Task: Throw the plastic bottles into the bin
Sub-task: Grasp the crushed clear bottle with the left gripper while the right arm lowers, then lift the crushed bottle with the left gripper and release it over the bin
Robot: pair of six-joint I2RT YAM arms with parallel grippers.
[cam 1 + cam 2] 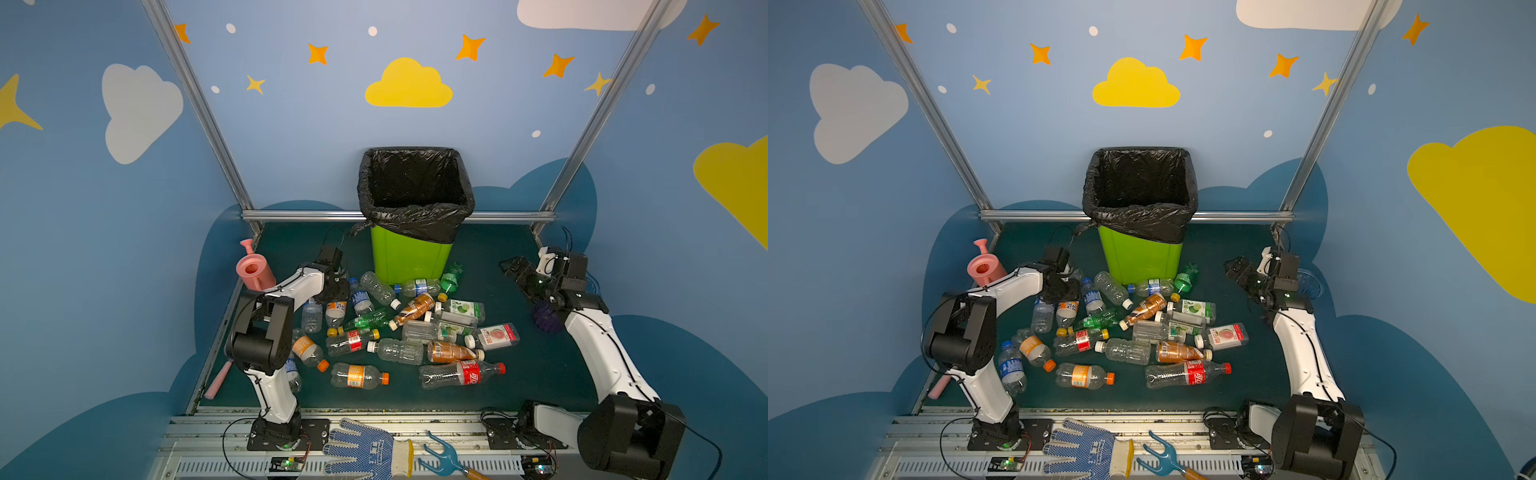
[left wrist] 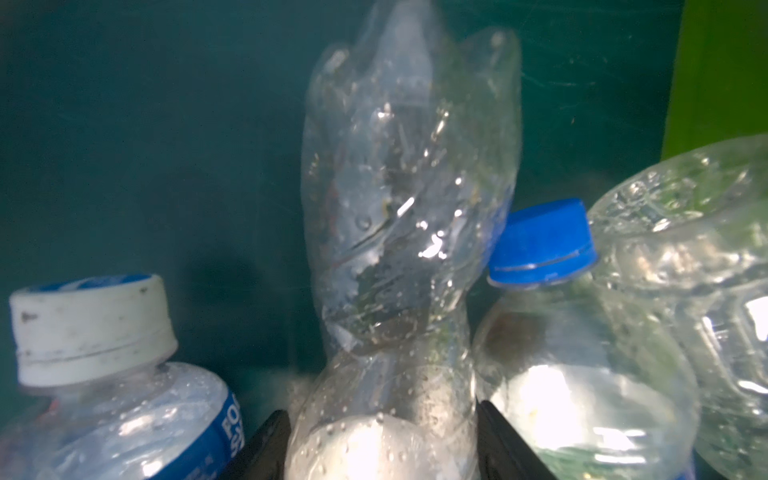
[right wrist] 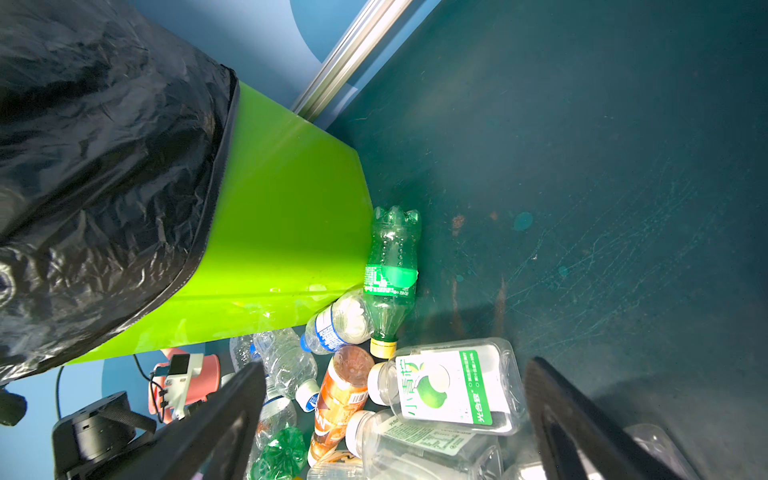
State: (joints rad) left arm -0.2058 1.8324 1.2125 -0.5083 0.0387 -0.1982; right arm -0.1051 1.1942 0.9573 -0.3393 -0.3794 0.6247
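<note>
Dark green counter (image 1: 536, 374) crowded: lime-green plastic bin with black liner (image 1: 409, 257) standing at 12 o'clock, small plastic bottles (image 1: 399, 332) lying mid-counter. Left end effector (image 2: 382, 419), at pile's 10 o'clock, squeezing crumpled clear plastic bottle (image 2: 407, 187). Lifting straight up looking wise, as neighbours are touching. Right end effector (image 3: 395, 363) hanging open, empty, at 2 o'clock.
</note>
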